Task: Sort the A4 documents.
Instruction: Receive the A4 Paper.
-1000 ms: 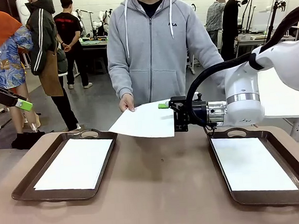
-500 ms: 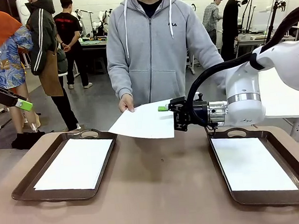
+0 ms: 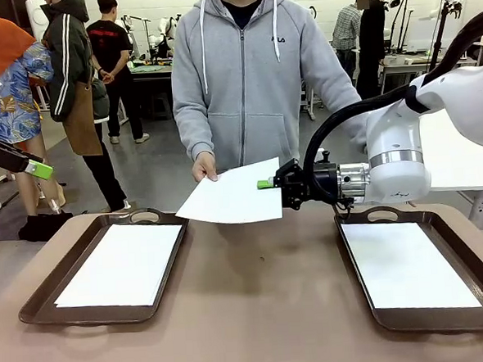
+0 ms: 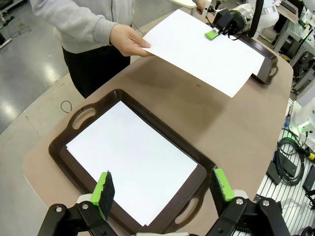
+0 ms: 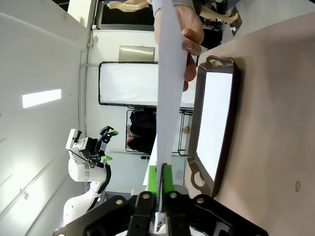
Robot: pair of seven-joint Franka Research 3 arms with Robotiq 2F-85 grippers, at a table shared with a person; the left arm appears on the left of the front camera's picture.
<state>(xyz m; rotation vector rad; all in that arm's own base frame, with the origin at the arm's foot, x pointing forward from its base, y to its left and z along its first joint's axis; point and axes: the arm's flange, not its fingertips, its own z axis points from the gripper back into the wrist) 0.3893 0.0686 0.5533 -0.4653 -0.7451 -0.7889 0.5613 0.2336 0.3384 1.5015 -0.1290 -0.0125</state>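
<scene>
Blank white A4 paper sheet (image 3: 230,196) hangs above the table, the person's hand (image 3: 204,166) holding one corner, the right gripper (image 3: 268,183) clamped on the opposite edge.

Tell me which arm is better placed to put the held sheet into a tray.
The right. Its gripper is shut on the sheet the person's hand also holds, beside the right tray. The left gripper hovers open above the left tray.
</scene>
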